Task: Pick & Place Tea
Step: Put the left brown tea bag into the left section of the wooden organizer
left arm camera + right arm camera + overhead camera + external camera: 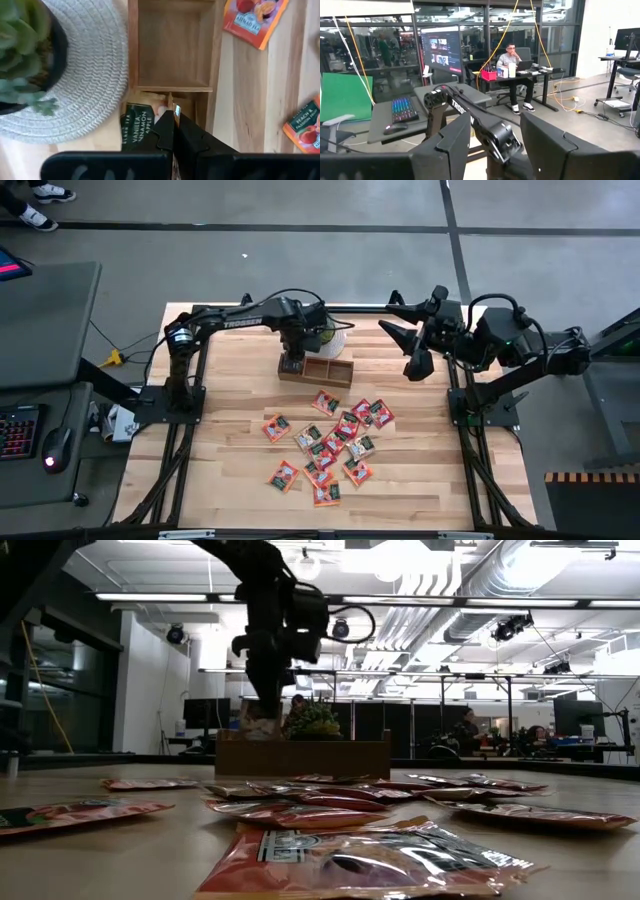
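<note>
Here, the wooden tray (316,370) is sitting near the back of the table (220,470), with a dark tea packet (136,126) lying in its end box. The left gripper (173,131) is reaching straight down into that box, fingers squeezed tight on a thin sachet (176,111). The red tea sachets (330,442) are lying spread out in front of the tray. The right gripper (412,340) is waiting up high with fingers apart, holding nothing.

Tea sachets (325,445): red-orange with green and white marks. Tray (330,370): brown wood. Bench (230,470): pale striped wood.
</note>
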Robot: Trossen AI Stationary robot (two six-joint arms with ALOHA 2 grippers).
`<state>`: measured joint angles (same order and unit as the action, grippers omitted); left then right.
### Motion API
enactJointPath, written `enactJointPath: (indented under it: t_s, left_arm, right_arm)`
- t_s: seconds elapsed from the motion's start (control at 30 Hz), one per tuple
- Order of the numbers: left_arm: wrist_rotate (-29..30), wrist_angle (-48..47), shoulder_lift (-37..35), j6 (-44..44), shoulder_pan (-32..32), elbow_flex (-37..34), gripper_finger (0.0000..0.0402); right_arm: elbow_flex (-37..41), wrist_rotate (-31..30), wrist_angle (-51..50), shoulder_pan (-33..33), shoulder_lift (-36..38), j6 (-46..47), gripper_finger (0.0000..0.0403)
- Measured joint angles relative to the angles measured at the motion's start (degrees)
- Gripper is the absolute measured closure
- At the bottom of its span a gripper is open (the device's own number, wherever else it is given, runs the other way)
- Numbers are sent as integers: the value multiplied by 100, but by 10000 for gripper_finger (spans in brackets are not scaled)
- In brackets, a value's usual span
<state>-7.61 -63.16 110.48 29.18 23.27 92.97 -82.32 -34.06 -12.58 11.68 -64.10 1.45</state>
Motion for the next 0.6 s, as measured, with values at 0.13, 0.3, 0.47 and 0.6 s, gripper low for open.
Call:
enactJointPath:
  t_s: [0.13,0.3,0.47,0.6]
  left_arm:
    - [-4,93,66,-6,0,17,401]
    - [-121,-112,197,-51,38,20,401]
    - [-257,-232,219,-25,37,7,401]
    - [-302,-63,219,-88,37,7,401]
  right_arm:
    - [0,0,20,0,0,22,233]
    - [0,0,22,0,0,111,233]
    - [0,0,20,0,0,111,233]
    - [0,0,20,0,0,111,233]
